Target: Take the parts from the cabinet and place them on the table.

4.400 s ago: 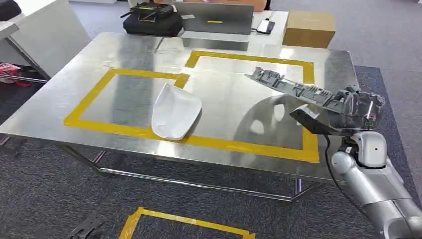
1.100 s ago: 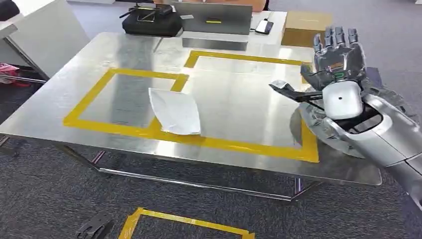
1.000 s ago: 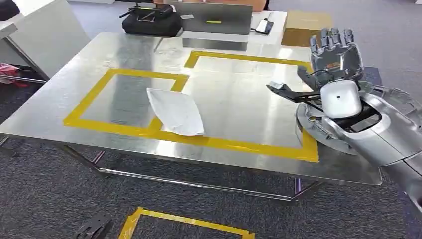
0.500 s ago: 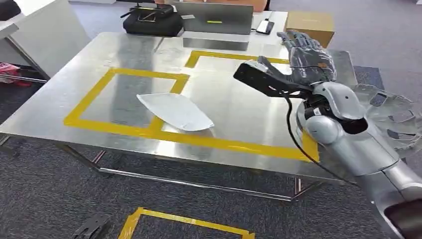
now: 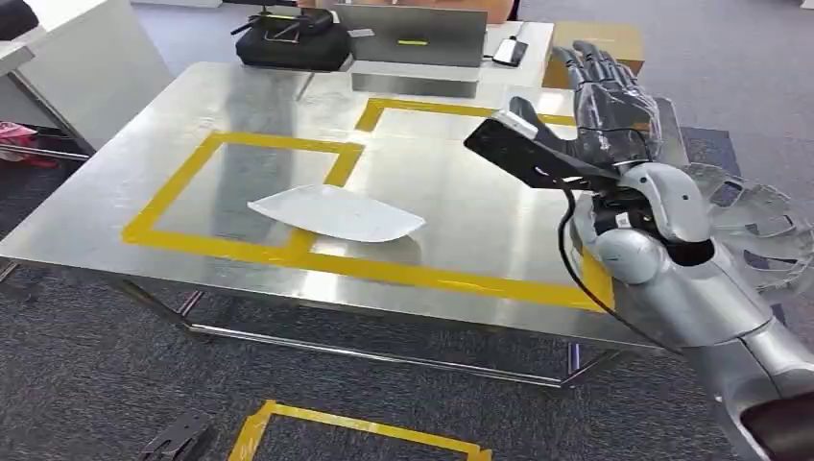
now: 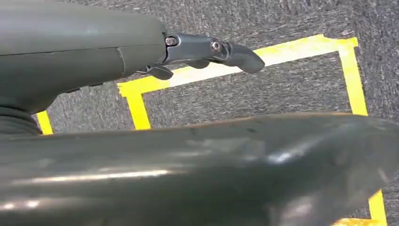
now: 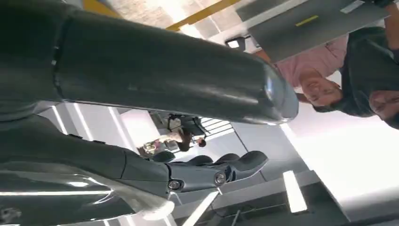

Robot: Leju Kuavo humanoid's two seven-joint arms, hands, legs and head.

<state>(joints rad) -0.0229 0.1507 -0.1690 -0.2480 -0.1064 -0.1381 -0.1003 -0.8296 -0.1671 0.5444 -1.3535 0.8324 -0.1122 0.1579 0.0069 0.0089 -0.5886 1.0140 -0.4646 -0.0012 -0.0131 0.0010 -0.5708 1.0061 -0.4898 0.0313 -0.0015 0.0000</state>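
The right hand (image 5: 605,96) is hovering raised above the steel bench (image 5: 461,206), fingers (image 5: 597,65) spread and holding nothing, beside the white part (image 5: 336,213).

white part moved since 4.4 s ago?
Yes. The white part has swung flatter and leftward, still across the yellow tape on the table.

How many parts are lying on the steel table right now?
1: the white part lies across the yellow tape between the two marked zones. The right arm may hide another near the table's right edge.
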